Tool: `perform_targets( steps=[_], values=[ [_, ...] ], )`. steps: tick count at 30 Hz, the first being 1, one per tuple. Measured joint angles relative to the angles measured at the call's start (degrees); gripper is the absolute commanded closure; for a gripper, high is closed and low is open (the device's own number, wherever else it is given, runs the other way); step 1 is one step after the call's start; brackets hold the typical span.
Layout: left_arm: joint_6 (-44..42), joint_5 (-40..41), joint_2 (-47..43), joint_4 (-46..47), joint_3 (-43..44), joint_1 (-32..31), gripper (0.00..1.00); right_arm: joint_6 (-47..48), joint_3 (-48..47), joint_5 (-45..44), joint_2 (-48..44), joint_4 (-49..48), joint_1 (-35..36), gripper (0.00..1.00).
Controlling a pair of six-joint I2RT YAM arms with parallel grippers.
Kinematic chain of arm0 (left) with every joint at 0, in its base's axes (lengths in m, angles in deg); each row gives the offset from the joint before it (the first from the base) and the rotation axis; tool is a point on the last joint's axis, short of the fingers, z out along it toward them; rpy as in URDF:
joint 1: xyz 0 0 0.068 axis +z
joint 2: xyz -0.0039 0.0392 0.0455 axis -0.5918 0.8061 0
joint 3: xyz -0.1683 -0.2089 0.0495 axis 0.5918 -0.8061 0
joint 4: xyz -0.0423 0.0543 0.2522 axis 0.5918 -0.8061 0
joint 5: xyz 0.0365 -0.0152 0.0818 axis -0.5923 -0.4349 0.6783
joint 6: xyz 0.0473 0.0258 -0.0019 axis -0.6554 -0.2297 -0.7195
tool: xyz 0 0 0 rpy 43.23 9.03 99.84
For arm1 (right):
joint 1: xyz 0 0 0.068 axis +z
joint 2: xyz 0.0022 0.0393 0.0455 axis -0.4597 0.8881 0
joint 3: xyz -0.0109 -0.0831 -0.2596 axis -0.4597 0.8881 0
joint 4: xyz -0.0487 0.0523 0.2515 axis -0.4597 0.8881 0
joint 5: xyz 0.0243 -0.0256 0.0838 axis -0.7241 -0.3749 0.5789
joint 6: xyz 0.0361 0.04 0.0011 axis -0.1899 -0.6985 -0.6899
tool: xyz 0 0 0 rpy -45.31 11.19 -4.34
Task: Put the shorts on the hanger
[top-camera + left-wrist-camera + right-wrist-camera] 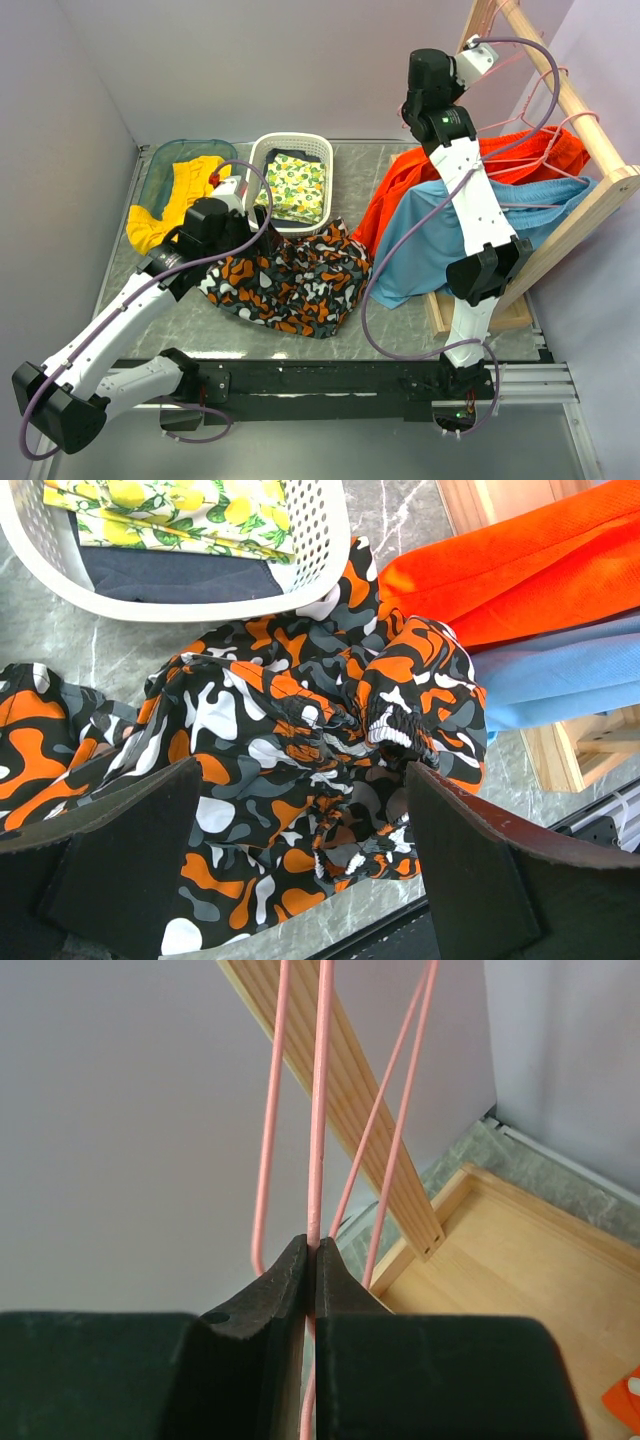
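The shorts are lying bunched directly under the wide-spread left gripper, while the right gripper is pinching the hanger well apart at the rack.

- The shorts run off the left and bottom edges of the left wrist view; the fingers of the left gripper cover parts of them.
- The hanger shows only as bare wires at the right wrist; they run off the top edge, hook unseen.
- A dark garment in the basket, perhaps folded, lies mostly under lemon-print cloth.
- The right arm hides a strip of the light-blue shorts.
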Motion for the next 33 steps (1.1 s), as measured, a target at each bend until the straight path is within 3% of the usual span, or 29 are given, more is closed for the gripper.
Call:
perform_targets(
  steps=[14, 33],
  values=[
    [-0.55, 0.00, 0.00, 0.00, 0.00, 0.00, 0.12, 1.57, 2.91, -5.55, -1.88, -2.45, 1.77, 1.00],
    [-0.79, 0.00, 0.63, 0.11, -0.02, 0.00, 0.12, 2.32, 5.66, -11.56, -4.57, -3.78, 9.42, 1.00]
  ],
)
